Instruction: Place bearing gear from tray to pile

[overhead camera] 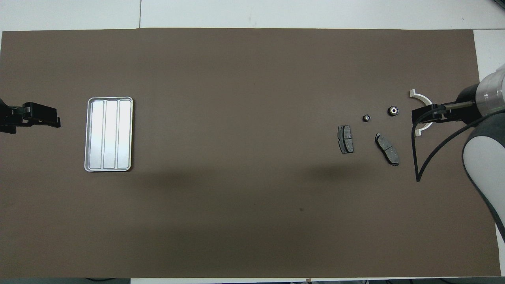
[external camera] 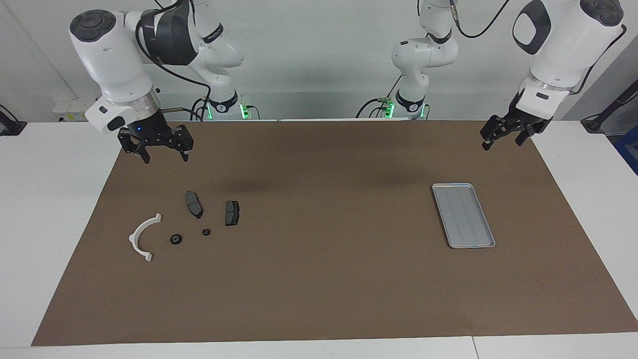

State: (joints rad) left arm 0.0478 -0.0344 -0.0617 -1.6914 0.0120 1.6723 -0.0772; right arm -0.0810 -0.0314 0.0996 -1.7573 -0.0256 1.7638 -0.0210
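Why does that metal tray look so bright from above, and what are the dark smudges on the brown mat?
In the overhead view the tray glares almost white under the lamps; in the facing view it looks dull grey. The smudges are soft shadows on the brown mat, apparently cast by the arms, and they show in both views.

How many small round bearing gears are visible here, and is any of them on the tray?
2. The larger bearing gear lies beside the white bracket; the smaller bearing gear lies between it and a brake pad. The tray holds none. Nothing seems hidden.
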